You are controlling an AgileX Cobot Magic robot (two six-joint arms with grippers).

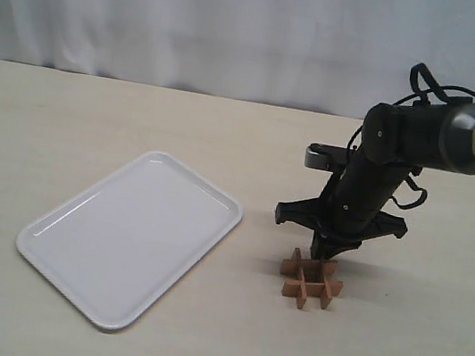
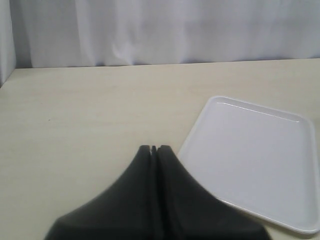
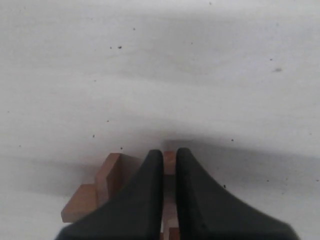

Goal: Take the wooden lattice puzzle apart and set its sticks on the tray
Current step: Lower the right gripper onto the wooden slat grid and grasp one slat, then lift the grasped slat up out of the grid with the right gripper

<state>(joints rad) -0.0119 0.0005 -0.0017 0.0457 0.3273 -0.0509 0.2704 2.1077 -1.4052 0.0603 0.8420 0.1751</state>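
The puzzle [image 1: 311,282] sits on the bench [image 1: 49,112], on the right side of the exterior view, well apart from the tray [image 1: 134,234]. It is whole, a small hash of 4 crossed sticks lying flat. The tray lies at an angle to the left of it, white, with a low rim.

The right arm [image 1: 426,131] reaches in from the right and points steeply down, with the right gripper [image 1: 326,257] planted on the far side of the puzzle. Its wrist view shows 2 black fingers [image 3: 150,175] drawn close, with only a narrow slot between them, and 1 stick [image 3: 169,161] of reddish-brown wood showing in that slot. The gripper is pinching that stick from above. More of the puzzle pokes out beside 1 finger, resting on the bench.

The left gripper [image 2: 153,148] shows only in its own wrist view. Its 2 fingertips are pressed together with nothing between them, and it is held well above the bench, pointing nearly level, short of the tray. It does not touch the bench. A white curtain [image 1: 199,18] hangs behind the bench.
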